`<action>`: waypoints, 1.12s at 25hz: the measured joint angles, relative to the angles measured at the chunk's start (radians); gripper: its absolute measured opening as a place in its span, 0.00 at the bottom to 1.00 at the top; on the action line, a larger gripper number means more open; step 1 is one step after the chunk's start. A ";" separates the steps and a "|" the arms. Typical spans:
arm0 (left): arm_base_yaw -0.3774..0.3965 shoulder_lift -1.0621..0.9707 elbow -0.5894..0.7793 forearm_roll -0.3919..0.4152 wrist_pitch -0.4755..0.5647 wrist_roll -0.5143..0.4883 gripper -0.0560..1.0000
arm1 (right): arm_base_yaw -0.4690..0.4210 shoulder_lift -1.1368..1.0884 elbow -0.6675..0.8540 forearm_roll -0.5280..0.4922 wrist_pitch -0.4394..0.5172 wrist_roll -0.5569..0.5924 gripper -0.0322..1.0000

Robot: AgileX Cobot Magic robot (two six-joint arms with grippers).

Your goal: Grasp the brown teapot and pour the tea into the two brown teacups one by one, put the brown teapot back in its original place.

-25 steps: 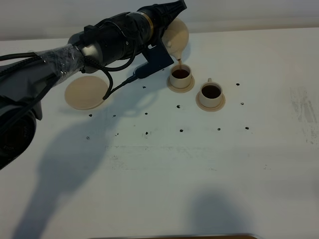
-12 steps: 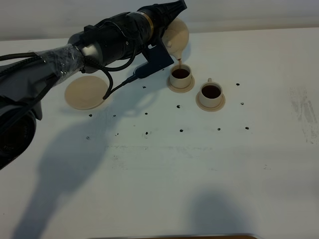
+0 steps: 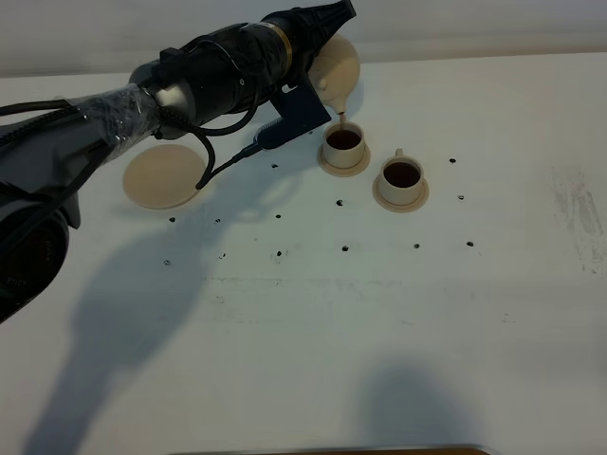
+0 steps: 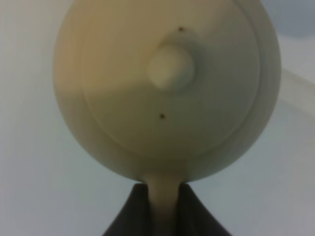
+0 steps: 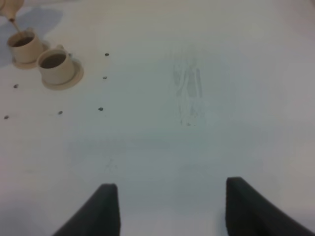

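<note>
Left claw point(image 4: 162, 209) clamped on teapot point(image 3: 338, 68) handle; pot tilted, spout over rear cup point(image 3: 343, 145), thin stream falling in. Front cup point(image 3: 401, 178) just beside, dark tea inside. Large saucer point(image 3: 164, 176) bare, well apart on desk point(image 3: 379, 313). Right claw point(image 5: 170, 206) spread apart above desk, holding nothing.

White table point(image 3: 379, 313), matte, dotted with small dark marks in rows across its middle and faintly scuffed toward the right. Directly on it: one large flat tan saucer point(image 3: 161, 176), bare, at the left; two small tan saucers, each carrying a cup of dark tea, the left cup point(image 3: 342, 144) and right cup point(image 3: 401, 178) just beside each other.
</note>
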 joint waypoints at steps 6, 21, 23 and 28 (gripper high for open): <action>0.000 0.000 0.000 0.000 0.000 0.000 0.13 | 0.000 0.000 0.000 0.000 0.000 0.000 0.50; 0.001 -0.016 0.039 -0.188 0.078 -0.054 0.13 | 0.000 0.000 0.000 0.001 0.000 0.000 0.50; 0.003 -0.036 0.039 -0.221 0.087 -0.066 0.13 | 0.000 0.000 0.000 0.001 0.000 0.000 0.50; 0.016 -0.092 0.039 -0.315 0.175 -0.121 0.13 | 0.000 0.000 0.000 0.001 0.000 0.000 0.50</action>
